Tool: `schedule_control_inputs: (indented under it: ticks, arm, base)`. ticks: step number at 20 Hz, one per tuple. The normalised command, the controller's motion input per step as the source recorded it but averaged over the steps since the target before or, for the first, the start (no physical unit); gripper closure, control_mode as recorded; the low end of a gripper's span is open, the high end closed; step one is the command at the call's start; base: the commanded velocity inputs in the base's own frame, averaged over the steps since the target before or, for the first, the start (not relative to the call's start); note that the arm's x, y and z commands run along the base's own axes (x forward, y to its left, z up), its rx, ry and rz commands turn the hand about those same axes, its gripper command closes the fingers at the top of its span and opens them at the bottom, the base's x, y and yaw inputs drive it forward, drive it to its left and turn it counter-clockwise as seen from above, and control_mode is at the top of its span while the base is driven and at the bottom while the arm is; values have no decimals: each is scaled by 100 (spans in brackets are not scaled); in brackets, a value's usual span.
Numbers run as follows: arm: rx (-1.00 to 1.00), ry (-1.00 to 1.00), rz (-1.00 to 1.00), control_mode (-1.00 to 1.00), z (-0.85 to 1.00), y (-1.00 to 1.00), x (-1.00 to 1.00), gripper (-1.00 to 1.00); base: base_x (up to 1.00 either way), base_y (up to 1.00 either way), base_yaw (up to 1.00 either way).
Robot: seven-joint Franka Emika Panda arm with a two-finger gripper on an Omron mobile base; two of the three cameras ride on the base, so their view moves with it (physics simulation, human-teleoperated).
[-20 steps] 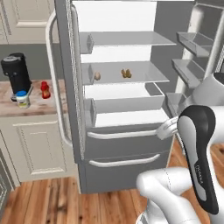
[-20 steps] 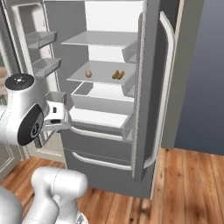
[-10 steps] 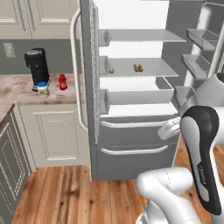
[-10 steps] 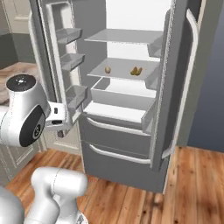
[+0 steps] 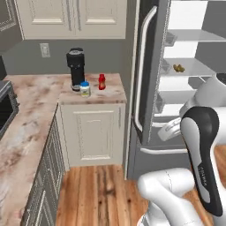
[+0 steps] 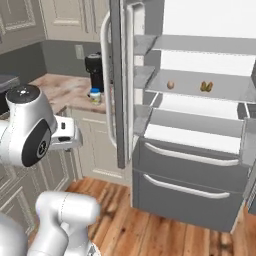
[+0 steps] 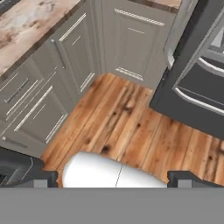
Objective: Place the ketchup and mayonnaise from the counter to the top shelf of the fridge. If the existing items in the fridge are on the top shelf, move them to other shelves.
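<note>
The small red squeeze bottle of ketchup (image 5: 102,81) stands on the pinkish-brown marbled stone counter (image 5: 39,99), close to the open grey steel fridge (image 5: 145,79). Just beside it, at its 9 o'clock in the left base view, stands the short cream-white mayonnaise jar with a blue lid (image 5: 85,89). The black coffee machine (image 5: 76,69) stands directly behind the jar, at the 11 o'clock of the ketchup, near both but not over them. In the right base view the jar (image 6: 94,95) and the machine (image 6: 94,71) show, but the edge of the fridge door with its long curved grey handle (image 6: 106,85) covers the place of the ketchup.

Inside the white interior, the pair of orange-brown lumps (image 6: 206,86) and the tan egg-shaped ball (image 6: 170,85) lie on the second white shelf (image 6: 190,86), the ball at the 9 o'clock of the lumps. The top shelf (image 6: 200,44) lies above them. In the left base view the lumps (image 5: 178,68) show; the ball I cannot find there.

The hand view looks down on the wooden floor (image 7: 131,122) and cream panelled cabinets (image 7: 87,52). The gripper (image 7: 111,178) has its two dark fingertips (image 7: 26,175) far apart at the bottom corners, so the jaws stand wide and hold nothing.
</note>
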Motion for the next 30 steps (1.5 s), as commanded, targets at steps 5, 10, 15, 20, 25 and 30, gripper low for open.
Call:
schedule_control_inputs:
  ticks: [5, 10, 15, 20, 25, 30]
  arm:
    - [0, 0, 0, 100, 0, 0, 0, -100]
    - [0, 0, 0, 100, 0, 0, 0, -100]
    - [0, 0, 0, 100, 0, 0, 0, -100]
    - [0, 0, 0, 100, 0, 0, 0, -100]
    - [0, 0, 0, 100, 0, 0, 0, -100]
    - [0, 0, -2, -100, -1, 0, 11, -100]
  base:
    - [46, 69, -2]
    - [93, 46, -7]
    - [99, 45, -9]
    - [94, 37, -7]
    - [69, 14, -4]
    - [43, 0, -5]
